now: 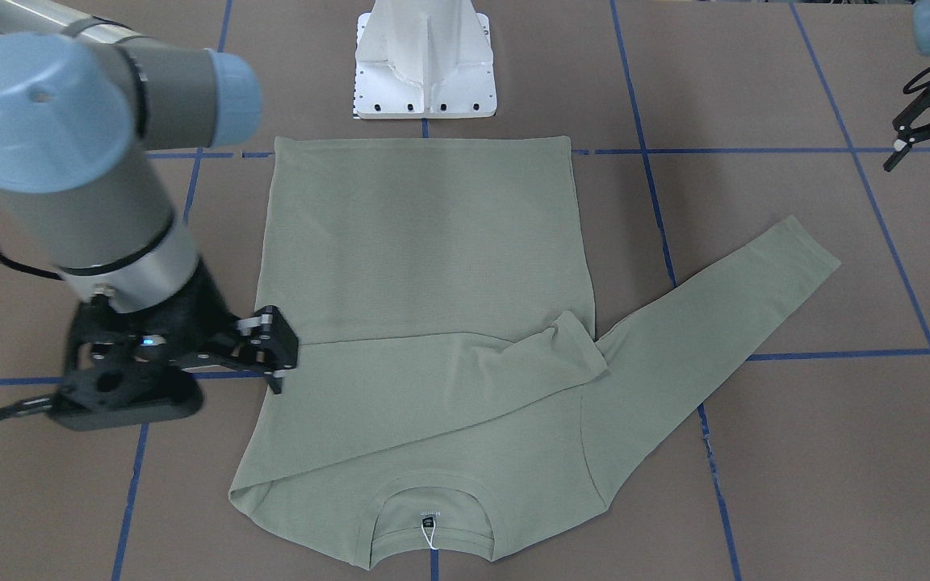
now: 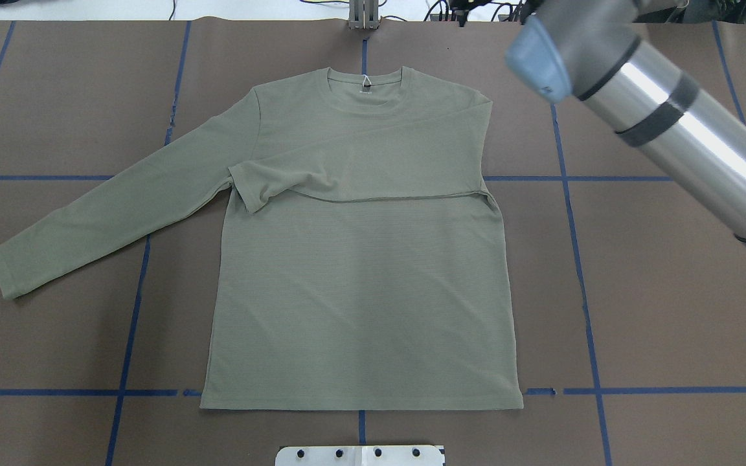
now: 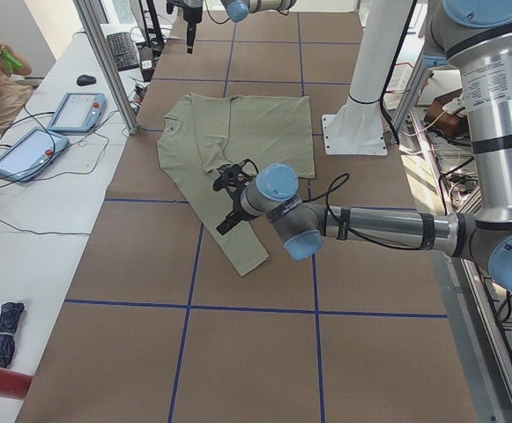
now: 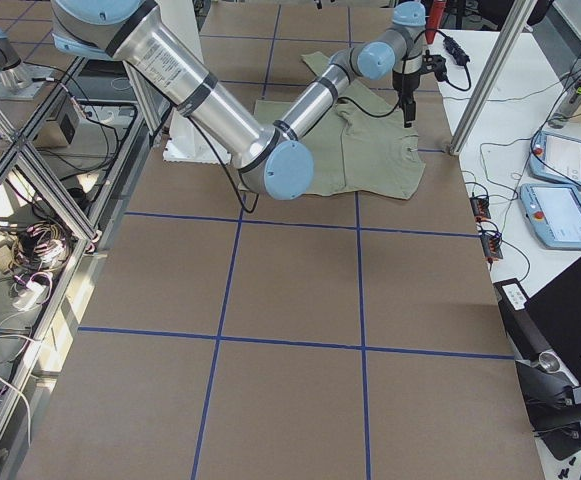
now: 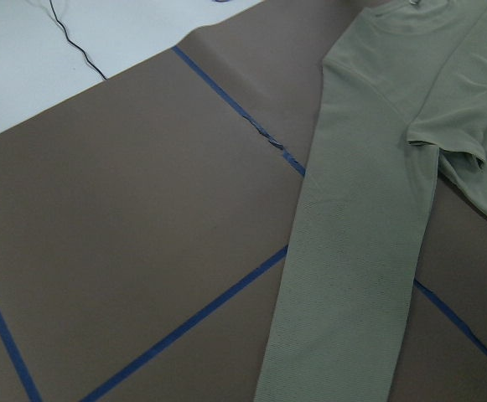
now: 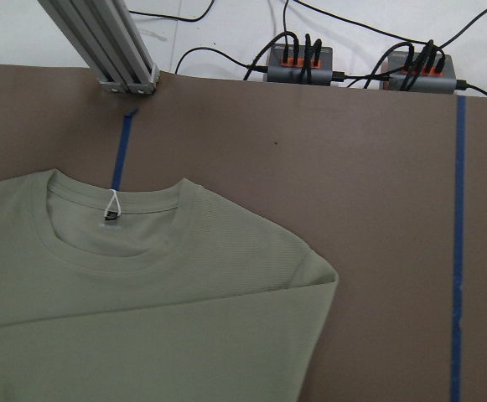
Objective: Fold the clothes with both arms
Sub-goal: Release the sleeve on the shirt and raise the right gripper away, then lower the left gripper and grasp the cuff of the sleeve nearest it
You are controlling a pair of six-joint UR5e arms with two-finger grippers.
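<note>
On the bench [image 2: 638, 310] the shirt [image 2: 360, 291] lies flat, one sleeve folded across its chest. The other sleeve [image 2: 107, 213] looks due next, needing a cuff grasp. The left arm [image 3: 379, 226] has its jaws spread and empty; the right arm [image 1: 110, 218] has its jaws spread and empty too.

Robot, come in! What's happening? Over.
Left gripper open, clear of shirt. Right gripper by shirt's side, jaws open. One sleeve folded across, other sleeve spread out. Nothing blocking.

Sage shirt [image 2: 360, 291] flat, one sleeve folded across chest, other outstretched; left arm [image 3: 388, 227], right arm [image 2: 671, 123] aloft.
</note>
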